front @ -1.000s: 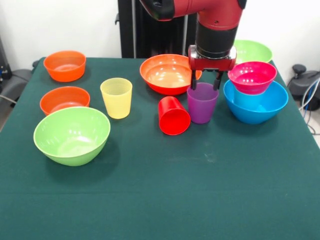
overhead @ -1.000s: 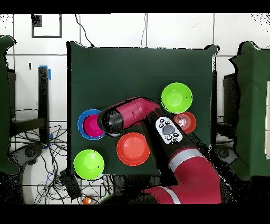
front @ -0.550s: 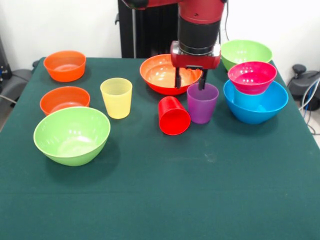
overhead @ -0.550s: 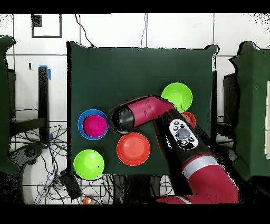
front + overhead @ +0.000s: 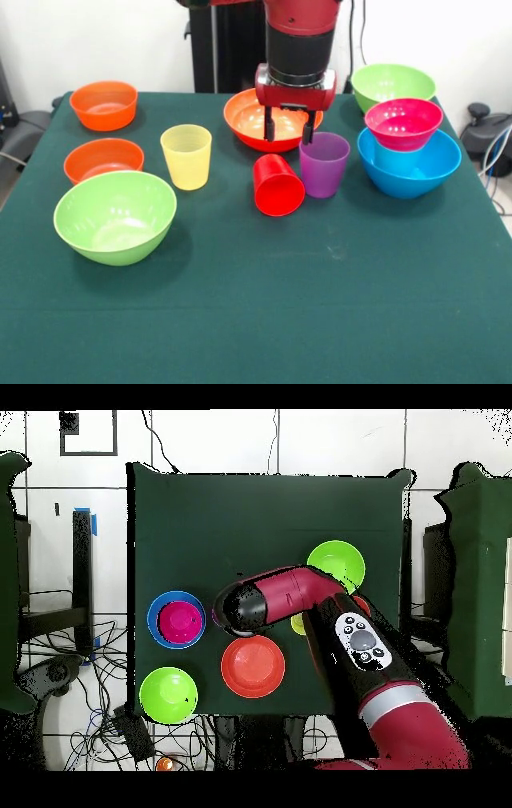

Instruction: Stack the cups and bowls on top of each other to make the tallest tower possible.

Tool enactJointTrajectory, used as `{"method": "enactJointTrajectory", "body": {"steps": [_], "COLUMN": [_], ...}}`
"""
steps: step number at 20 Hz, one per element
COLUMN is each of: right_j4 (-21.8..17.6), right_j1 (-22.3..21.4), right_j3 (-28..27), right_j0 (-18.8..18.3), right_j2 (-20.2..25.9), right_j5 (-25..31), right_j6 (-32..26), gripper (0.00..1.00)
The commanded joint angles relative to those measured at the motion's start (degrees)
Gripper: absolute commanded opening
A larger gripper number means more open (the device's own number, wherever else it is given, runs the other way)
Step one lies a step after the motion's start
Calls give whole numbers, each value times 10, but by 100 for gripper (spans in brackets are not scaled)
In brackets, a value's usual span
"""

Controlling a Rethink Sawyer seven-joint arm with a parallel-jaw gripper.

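Note:
My gripper is open and holds nothing. It hangs in front of the wide orange bowl, just above and behind the red cup, which lies on its side. Right of the fingers, the purple cup stands upright, close to my right fingertip. The yellow cup stands upright further left. At the right, a magenta bowl sits inside the blue bowl. In the overhead view the arm's wrist hides the gripper and the cups beneath it.
A large lime green bowl sits near the front left, and two small orange bowls behind it. Another lime bowl is at the far right. Overhead, the orange bowl and lime bowls show.
My gripper has moved left from over the purple cup to over the red cup, staying open. The cups and bowls have not moved.

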Motion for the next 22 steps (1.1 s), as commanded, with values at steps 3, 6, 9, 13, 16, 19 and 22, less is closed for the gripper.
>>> {"method": "enactJointTrajectory", "body": {"steps": [3,6,9,13,16,19,22], "right_j4": [-54,-51,-50,-46,-48,-53,-56], "right_j1": [74,77,79,78,80,78,75], "right_j3": [-32,-36,-34,-34,-35,-38,-38], "right_j0": [10,10,7,8,10,18,25], "right_j2": [8,10,11,14,13,4,-4], "right_j5": [-15,-10,-10,-6,-9,-7,-9], "right_j6": [-95,-98,-99,-100,-98,-87,-74], "gripper": [100,100,100,100,100,100,0]}}
